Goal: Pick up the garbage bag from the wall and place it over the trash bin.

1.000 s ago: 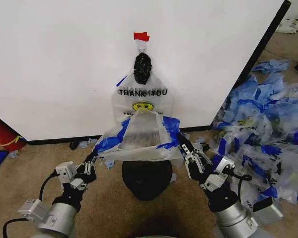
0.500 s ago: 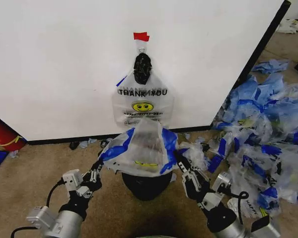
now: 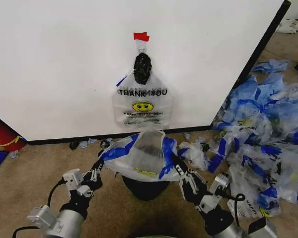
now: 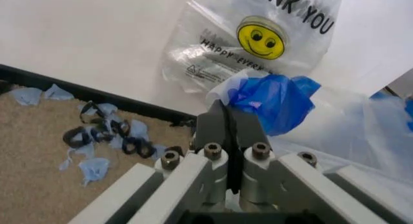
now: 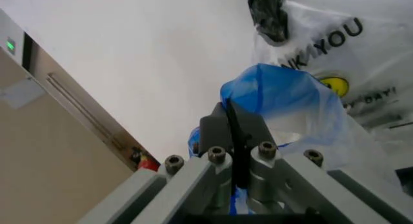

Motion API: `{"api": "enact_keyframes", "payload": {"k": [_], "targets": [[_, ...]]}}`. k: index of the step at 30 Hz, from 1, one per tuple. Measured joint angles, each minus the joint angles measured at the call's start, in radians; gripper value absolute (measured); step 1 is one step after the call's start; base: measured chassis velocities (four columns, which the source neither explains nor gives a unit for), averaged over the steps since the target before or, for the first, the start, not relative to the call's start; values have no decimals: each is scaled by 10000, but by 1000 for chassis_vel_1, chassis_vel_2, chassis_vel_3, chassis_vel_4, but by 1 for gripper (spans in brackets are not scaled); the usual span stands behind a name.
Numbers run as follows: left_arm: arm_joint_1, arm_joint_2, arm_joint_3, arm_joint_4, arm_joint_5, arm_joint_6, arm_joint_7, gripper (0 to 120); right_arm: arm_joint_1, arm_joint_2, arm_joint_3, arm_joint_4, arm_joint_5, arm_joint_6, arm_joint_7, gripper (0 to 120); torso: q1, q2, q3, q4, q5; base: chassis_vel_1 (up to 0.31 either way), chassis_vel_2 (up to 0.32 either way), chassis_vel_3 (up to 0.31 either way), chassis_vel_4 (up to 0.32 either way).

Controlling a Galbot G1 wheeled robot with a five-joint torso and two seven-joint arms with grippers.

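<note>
Both grippers hold the garbage bag [image 3: 145, 152], a clear plastic bag with blue tape edges, spread open just above the trash bin [image 3: 146, 187], a black round basket on the carpet. My left gripper [image 3: 101, 165] is shut on the bag's left blue edge, and the left wrist view shows my left gripper [image 4: 227, 115] pinching that blue tape [image 4: 276, 99]. My right gripper [image 3: 177, 165] is shut on the right blue edge, and in the right wrist view my right gripper [image 5: 230, 118] clamps the blue tape [image 5: 279, 94]. The bag hides the bin's rim.
A second "THANK YOU" smiley bag [image 3: 142, 101] hangs on the white wall [image 3: 54, 64] under a black knot [image 3: 142, 68] and red tape [image 3: 141, 36]. A big mass of clear-and-blue bags [image 3: 263, 134] lies at the right. A red object [image 3: 2, 135] stands at the far left.
Both grippers have come down and closer together with the bag. Its open mouth has sunk slightly and is still just over the bin.
</note>
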Motion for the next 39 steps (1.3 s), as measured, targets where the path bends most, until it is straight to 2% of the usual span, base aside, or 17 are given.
{"api": "enact_keyframes", "payload": {"k": [9, 19, 27, 31, 34, 39], "targets": [[-77, 58, -35, -1, -364, 184, -143, 0, 913, 121, -424, 54, 1102, -132, -52, 0, 0, -2, 0, 1, 0, 0, 0, 0, 0], [-107, 226, -453, -1, -935, 382, -296, 0, 1186, -66, -379, 61, 1528, -243, 23, 0, 0, -2, 0, 1, 0, 0, 0, 0, 0], [-729, 246, -711, -2, -1561, 167, 299, 0, 1195, -73, 127, 68, 1601, -96, -253, 0, 0, -2, 0, -1, -1, 0, 0, 0, 0], [-980, 246, -821, -1, -1858, 138, 363, 0, 1130, 58, 370, 68, 1644, -94, -264, 0, 0, -1, 0, 0, 1, 0, 0, 0, 0], [-1462, 220, -915, -2, -2484, 86, 429, 0, 1008, 216, 810, 69, 1707, -100, -294, 0, 0, -2, 1, -1, 0, 0, 0, 0, 0], [-1690, 203, -924, -2, -2907, -5, 540, 0, 912, 133, 1225, 69, 1855, -140, -238, 0, 0, -1, 1, 1, -1, 0, 0, 0, 0]]}}
